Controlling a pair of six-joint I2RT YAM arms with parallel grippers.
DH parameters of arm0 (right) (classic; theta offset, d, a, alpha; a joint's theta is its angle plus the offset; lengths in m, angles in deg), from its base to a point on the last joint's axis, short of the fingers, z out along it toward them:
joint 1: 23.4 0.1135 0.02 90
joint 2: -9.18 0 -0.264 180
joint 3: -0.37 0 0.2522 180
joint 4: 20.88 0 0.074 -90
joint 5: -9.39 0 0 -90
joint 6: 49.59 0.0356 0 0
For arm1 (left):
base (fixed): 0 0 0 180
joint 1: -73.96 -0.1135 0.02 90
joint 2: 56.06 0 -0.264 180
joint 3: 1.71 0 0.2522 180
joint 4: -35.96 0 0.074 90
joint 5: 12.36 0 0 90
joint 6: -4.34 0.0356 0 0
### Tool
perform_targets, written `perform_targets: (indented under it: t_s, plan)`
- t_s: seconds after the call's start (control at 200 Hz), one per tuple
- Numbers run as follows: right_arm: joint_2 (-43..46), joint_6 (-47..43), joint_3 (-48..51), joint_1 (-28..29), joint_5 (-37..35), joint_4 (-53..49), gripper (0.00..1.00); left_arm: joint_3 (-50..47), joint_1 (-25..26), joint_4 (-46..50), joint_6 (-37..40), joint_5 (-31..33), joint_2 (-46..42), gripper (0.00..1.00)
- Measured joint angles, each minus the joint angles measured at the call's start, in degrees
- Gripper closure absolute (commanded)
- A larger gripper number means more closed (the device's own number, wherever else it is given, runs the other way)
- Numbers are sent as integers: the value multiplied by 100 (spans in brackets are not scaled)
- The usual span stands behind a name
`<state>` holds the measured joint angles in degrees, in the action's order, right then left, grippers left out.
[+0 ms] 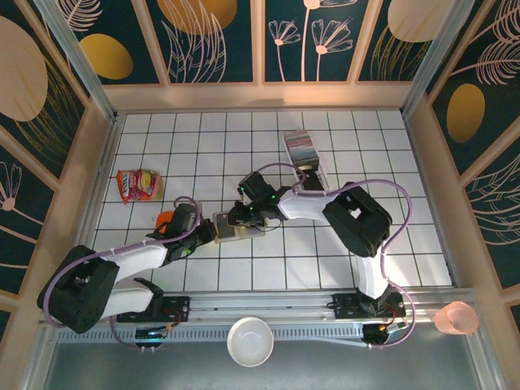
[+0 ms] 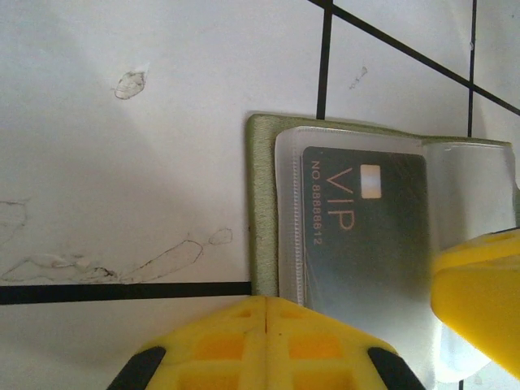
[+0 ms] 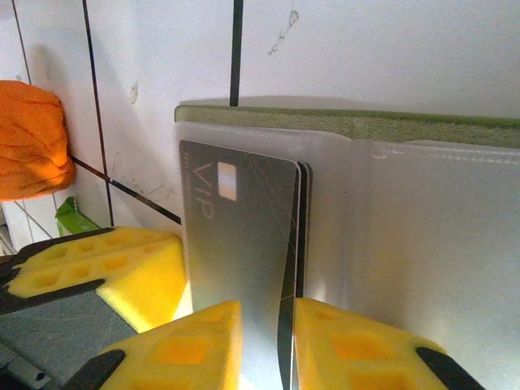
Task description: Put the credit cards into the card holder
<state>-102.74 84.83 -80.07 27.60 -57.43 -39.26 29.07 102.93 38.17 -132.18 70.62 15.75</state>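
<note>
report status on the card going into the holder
Left gripper shut at edge of card holder. Right gripper shut on credit card, partly in clear sleeve. Orange object nearby, not blocking.

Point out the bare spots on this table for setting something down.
Free: the tiles right of the right arm, and the far-left corner beyond the snack packet. Crowded: the centre, where the left gripper and right gripper meet at the card holder.
</note>
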Motion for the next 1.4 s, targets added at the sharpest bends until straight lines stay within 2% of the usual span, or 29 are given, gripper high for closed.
perform_targets:
  t_s: [0.36, 0.435, 0.671, 0.736, 0.791, 0.896, 1.031, 1.226, 1.401]
  plan:
    - [608, -326, 0, 33, -769, -485, 67, 2, 0, 295, 2, 90, -529, 84]
    - [828, -404, 0, 33, -1040, -614, 62, 15, 0, 369, -7, 114, -584, 80]
    - [1620, -678, 116, -76, -1672, -837, 66, 122, 0, 667, -2, 219, -789, 69]
    - [1740, -723, 181, -111, -1843, -977, 65, 155, 0, 728, -2, 251, -852, 61]
    - [1849, -765, 275, -133, -2039, -1119, 60, 173, 0, 772, 15, 258, -894, 54]
    - [2090, -850, 522, -166, -2302, -1344, 54, 175, 0, 815, -22, 258, -914, 52]
    - [2070, -911, 573, -179, -2385, -1416, 48, 175, 0, 859, -22, 229, -903, 49]
    - [1818, -1082, 573, -203, -2527, -1432, 50, 175, 0, 925, -22, 190, -881, 47]
    - [1856, -1700, 555, -754, -2487, -1381, 47, 175, 0, 922, -15, 175, -852, 41]
